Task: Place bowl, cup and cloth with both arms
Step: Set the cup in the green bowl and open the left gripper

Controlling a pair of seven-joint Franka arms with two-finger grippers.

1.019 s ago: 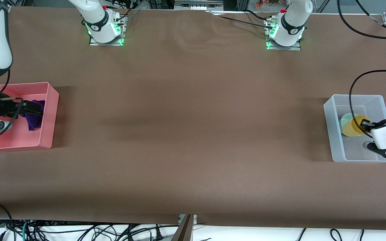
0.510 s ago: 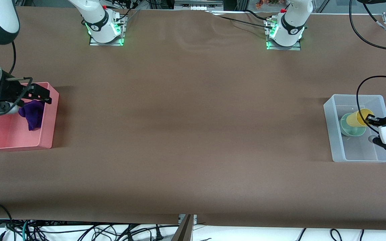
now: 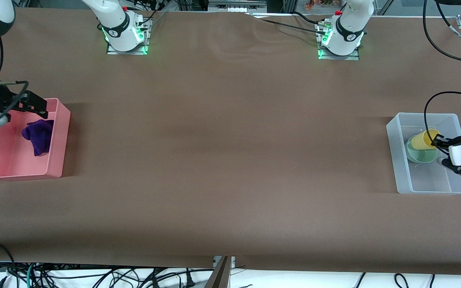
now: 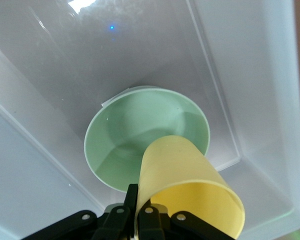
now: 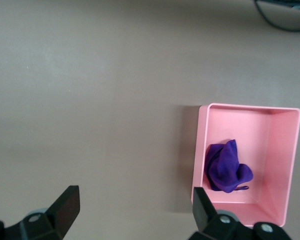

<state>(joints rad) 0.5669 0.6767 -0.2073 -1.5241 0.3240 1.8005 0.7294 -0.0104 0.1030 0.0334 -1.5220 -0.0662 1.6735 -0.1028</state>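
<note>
1. Front view: At the left arm's end of the table, the left gripper (image 3: 438, 141) hangs over the clear bin (image 3: 394, 160), clenched on the rim of the yellow cup (image 3: 421, 141). The cup is tilted, lying partly over the mint-green bowl (image 3: 419, 155), which sits inside the bin. At the right arm's end, the right gripper (image 3: 34, 109) hovers over the pink bin (image 3: 56, 160) with fingers spread wide and nothing between them. The purple cloth (image 3: 38, 135) lies bunched inside the pink bin, against its wall toward the table's middle.

2. Left wrist view: The black fingers pinch the wall of the yellow cup (image 4: 185, 185) at its rim. The cup leans out over the green bowl (image 4: 135, 140), its base over the bowl's hollow. The bowl rests on the floor of the clear bin (image 4: 260, 100).

3. Right wrist view: Two black fingertips (image 5: 65, 206) stand far apart, released. Below, the pink bin (image 5: 202, 150) holds the purple cloth (image 5: 226, 167) in a crumpled heap against one wall, on the brown table (image 5: 90, 100).
</note>
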